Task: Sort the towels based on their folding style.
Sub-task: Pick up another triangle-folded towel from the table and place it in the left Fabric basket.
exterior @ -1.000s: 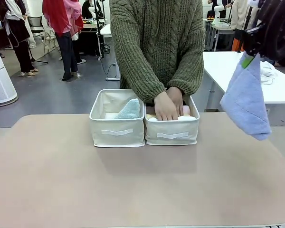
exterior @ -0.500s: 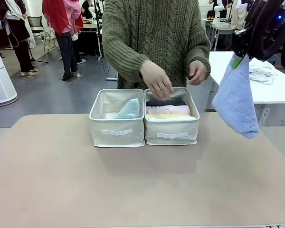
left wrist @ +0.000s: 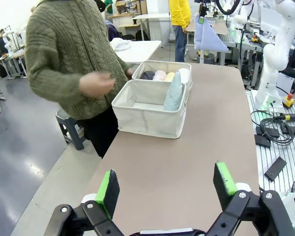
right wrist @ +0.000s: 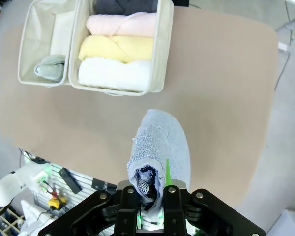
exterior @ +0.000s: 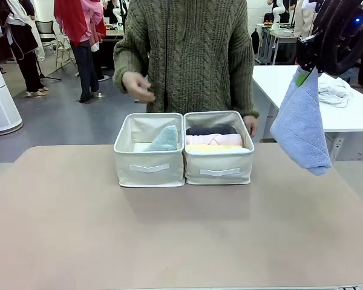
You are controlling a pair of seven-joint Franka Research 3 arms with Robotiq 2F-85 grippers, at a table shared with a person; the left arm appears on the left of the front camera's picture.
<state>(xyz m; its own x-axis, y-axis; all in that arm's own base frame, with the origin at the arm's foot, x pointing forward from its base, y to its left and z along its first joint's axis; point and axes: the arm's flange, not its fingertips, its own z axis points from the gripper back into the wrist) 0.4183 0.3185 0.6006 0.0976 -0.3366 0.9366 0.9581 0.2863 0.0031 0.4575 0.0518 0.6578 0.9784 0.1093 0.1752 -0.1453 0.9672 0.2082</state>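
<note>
My right gripper [exterior: 307, 70] [right wrist: 151, 196] hangs high over the table's right side, shut on the tip of a periwinkle blue cone-folded towel [exterior: 302, 128] [right wrist: 160, 145] that dangles below it. Two beige bins stand side by side at the table's far middle. The left bin [exterior: 149, 164] holds a pale teal cone-folded towel [exterior: 166, 139] [left wrist: 175, 92] [right wrist: 49, 67]. In the right bin [exterior: 218, 167] lie rolled towels: dark grey [exterior: 210, 129], pink [exterior: 214, 139] [right wrist: 120, 24], yellow [right wrist: 116, 48] and white [right wrist: 114, 73]. My left gripper [left wrist: 165, 184] is open over the table's near left end, holding nothing.
A person in a green knit sweater [exterior: 190, 54] stands behind the bins, one hand [exterior: 138, 87] raised above the left bin and the other [exterior: 250, 124] lowered behind the right bin. The tan tabletop [exterior: 181, 229] in front of the bins is bare.
The person's hands have come out of the right bin, baring the rolled towels; one rose to the left, the other dropped behind the bin. My right gripper shifted slightly left with the blue towel.
</note>
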